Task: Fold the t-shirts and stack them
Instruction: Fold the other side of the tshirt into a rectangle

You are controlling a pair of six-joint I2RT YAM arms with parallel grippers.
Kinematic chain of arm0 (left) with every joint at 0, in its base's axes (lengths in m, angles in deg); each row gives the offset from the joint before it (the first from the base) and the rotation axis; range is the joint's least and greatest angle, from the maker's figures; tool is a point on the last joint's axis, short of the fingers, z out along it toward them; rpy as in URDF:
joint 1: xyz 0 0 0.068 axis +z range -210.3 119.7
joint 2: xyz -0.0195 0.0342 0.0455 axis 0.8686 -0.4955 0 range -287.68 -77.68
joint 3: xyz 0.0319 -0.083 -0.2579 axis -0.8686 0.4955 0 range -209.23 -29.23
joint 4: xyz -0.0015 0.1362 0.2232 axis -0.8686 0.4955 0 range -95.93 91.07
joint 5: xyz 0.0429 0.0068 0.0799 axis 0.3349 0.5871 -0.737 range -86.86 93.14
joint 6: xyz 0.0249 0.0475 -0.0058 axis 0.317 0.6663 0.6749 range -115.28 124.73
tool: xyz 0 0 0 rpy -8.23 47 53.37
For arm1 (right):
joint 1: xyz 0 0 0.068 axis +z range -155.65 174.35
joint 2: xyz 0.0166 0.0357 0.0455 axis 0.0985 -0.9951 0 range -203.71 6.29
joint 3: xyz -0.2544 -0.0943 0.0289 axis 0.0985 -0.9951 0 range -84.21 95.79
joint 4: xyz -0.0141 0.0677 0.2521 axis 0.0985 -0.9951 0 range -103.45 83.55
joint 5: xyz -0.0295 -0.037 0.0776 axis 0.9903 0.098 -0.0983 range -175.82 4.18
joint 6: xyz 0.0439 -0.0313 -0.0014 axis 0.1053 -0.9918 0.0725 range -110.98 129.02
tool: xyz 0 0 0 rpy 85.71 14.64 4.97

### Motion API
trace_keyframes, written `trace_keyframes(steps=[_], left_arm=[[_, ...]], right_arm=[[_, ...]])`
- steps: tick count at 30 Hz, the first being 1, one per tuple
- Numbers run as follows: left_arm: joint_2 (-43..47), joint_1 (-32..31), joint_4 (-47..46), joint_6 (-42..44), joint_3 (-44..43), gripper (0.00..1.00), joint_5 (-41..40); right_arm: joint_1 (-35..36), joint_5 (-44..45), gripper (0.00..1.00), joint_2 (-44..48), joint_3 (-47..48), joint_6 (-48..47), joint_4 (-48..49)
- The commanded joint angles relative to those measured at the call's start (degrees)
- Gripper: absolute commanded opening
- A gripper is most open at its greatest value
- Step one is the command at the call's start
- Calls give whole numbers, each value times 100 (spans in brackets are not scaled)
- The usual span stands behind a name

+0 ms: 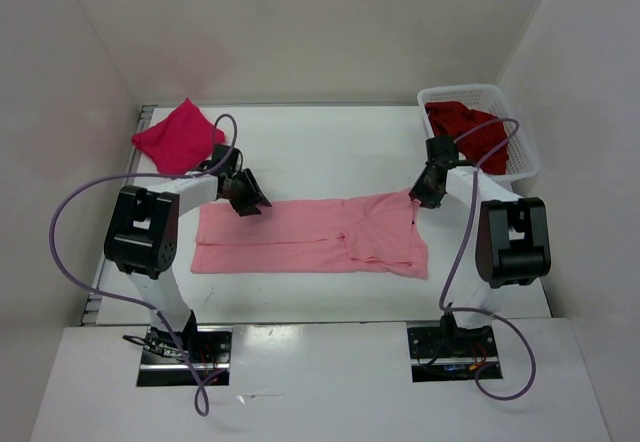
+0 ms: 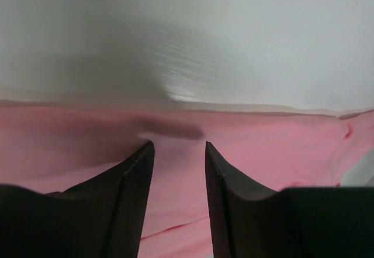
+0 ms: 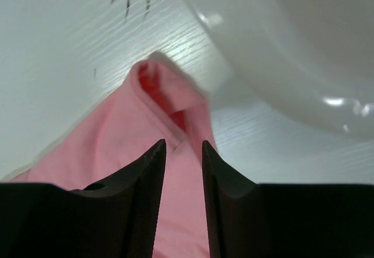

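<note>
The light salmon pink t-shirt lies flat across the middle of the table, folded into a long band. My left gripper is open just above its far left edge; in the left wrist view the gripper has pink cloth below and between its fingers. My right gripper is open over the shirt's far right corner, where the cloth bunches up; in the right wrist view the gripper straddles it. The bright crimson-pink t-shirt lies folded at the back left. The dark red t-shirt lies crumpled in the basket.
The white lattice basket stands at the back right, close behind my right arm. White walls enclose the table on the left, back and right. A smooth white rounded surface fills the upper right of the right wrist view.
</note>
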Motion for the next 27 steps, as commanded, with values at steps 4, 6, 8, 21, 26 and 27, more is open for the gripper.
trace_keyframes(steps=[4,6,8,21,26,27], left_arm=[[-317,262,-218,-65,-113,48,169],[-378,332,-271,-65,-60,48,169],[-431,385,-271,-65,-60,48,221],[-378,613,-323,-13,116,48,221],[-379,744,-323,-13,116,48,169],[-431,806,-323,40,116,48,169]], right_arm=[[-1,406,37,-519,312,-40,429],[-1,301,37,-580,259,-40,586],[-1,143,34,-634,259,-40,639],[227,-201,42,-439,118,66,648],[227,-61,37,-563,66,66,648],[227,-8,39,-563,66,66,648]])
